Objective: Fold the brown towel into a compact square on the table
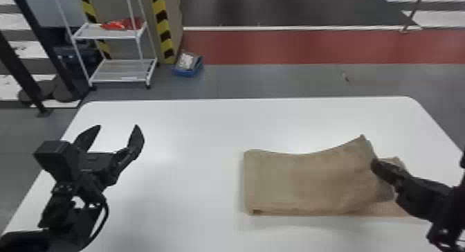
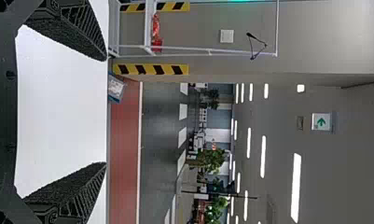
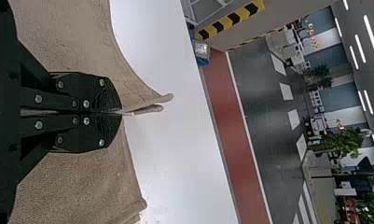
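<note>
The brown towel [image 1: 304, 182] lies folded into a long strip on the right half of the white table [image 1: 193, 130], its right part lifted to a raised corner. At that raised part is my right gripper [image 1: 375, 164]. In the right wrist view the right gripper [image 3: 121, 112] is shut on the towel [image 3: 68, 32], whose pinched edge pokes out past the fingertips. My left gripper [image 1: 119, 126] stands open over the table's left side, away from the towel. Seen from its own wrist, the left gripper [image 2: 105, 112] has nothing between its widely parted fingers.
Beyond the table's far edge, a white rack [image 1: 117, 35] and a blue bin [image 1: 188, 65] stand on the floor. Bare tabletop separates my left gripper from the towel. The table's right edge slants down near my right arm.
</note>
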Controlling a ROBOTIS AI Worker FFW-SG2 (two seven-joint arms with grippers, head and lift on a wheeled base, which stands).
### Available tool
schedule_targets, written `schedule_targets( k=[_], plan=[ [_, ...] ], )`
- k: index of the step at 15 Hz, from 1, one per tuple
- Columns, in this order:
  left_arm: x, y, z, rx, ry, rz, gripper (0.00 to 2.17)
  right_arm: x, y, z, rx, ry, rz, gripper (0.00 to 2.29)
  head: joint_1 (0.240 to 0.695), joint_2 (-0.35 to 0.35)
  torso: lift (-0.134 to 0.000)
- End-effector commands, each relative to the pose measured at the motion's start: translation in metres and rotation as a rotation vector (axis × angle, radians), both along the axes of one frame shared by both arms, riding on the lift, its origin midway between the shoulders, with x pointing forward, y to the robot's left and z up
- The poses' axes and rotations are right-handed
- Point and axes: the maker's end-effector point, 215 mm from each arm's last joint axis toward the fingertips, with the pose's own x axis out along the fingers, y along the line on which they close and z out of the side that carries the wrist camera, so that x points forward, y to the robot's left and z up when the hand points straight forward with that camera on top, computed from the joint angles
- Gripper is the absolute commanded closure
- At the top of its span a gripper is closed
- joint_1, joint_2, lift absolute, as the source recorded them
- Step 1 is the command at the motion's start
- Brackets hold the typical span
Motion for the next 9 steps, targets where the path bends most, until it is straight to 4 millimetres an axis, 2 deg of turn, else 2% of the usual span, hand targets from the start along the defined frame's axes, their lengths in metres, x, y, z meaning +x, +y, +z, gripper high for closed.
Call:
schedule_targets(
  k=[1,3,4,5,6,8,9],
  plan=[
    [0.001,-0.001,0.000,-0.002,0.000,-0.001,0.08,0.000,-0.005,0.013,-0.007,-0.021,-0.004,1.12,0.695,0.024,-0.125],
    [0.002,0.001,0.001,0.001,-0.001,0.001,0.08,-0.018,-0.055,0.036,0.005,-0.023,-0.085,1.12,0.695,0.012,-0.125],
    [0.003,0.002,-0.001,-0.002,0.000,0.002,0.09,-0.022,-0.067,0.040,0.012,-0.028,-0.103,1.12,0.695,0.000,-0.125],
    [0.004,0.002,-0.002,-0.004,0.000,0.003,0.09,-0.024,-0.069,0.030,0.017,-0.010,-0.106,1.12,0.695,-0.020,-0.125],
    [0.005,0.001,-0.004,-0.006,0.004,0.001,0.09,-0.023,-0.067,0.011,0.033,0.018,-0.105,1.12,0.695,-0.037,-0.125],
    [0.005,-0.006,-0.007,-0.010,0.008,-0.008,0.09,-0.010,-0.073,-0.010,0.052,0.043,-0.122,1.12,0.695,-0.050,-0.125],
    [0.004,-0.006,-0.009,-0.010,0.011,-0.008,0.09,-0.004,-0.069,-0.017,0.071,0.050,-0.115,1.12,0.695,-0.060,-0.125]
  ],
)
